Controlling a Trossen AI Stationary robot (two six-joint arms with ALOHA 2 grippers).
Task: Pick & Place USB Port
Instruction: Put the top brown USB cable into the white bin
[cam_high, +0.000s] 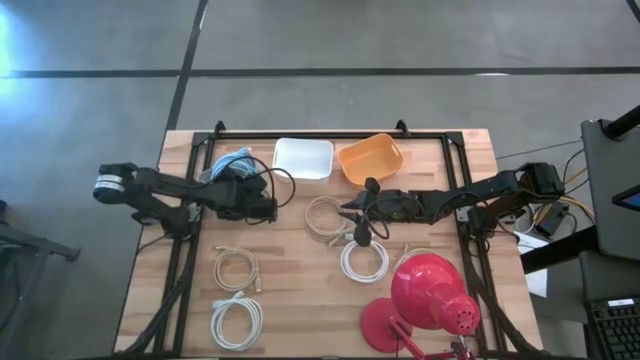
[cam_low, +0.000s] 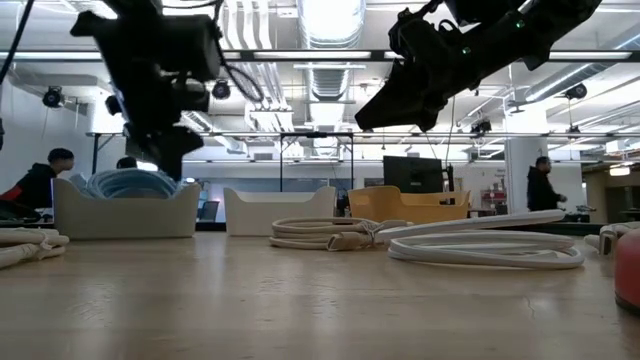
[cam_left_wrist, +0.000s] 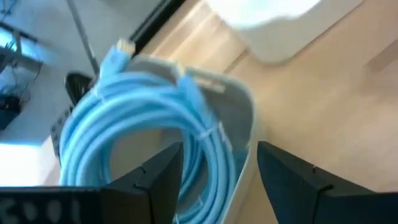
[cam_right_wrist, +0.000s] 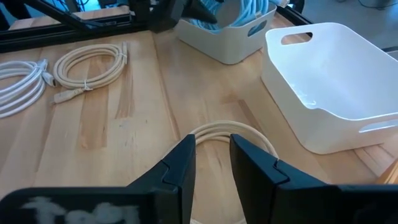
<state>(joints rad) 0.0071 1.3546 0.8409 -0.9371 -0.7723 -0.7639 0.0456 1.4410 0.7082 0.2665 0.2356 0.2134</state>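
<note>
A coiled light-blue USB cable (cam_left_wrist: 143, 118) lies in a pale bin (cam_left_wrist: 244, 115) at the far left of the table (cam_high: 232, 163). My left gripper (cam_left_wrist: 221, 174) is open and hovers just on the near side of that bin (cam_high: 268, 207), clear of the cable. A beige coiled cable (cam_right_wrist: 230, 129) lies flat on the wood at mid-table (cam_high: 323, 217). My right gripper (cam_right_wrist: 213, 155) hangs above it (cam_high: 347, 210), fingers only narrowly apart, well off the table in the low view (cam_low: 385, 110).
An empty white bin (cam_high: 303, 158) and an orange bin (cam_high: 370, 157) stand along the far edge. White cable coils lie near the front (cam_high: 235, 268), (cam_high: 236, 320) and right of centre (cam_high: 363, 260). A red desk lamp (cam_high: 430, 295) fills the near right corner.
</note>
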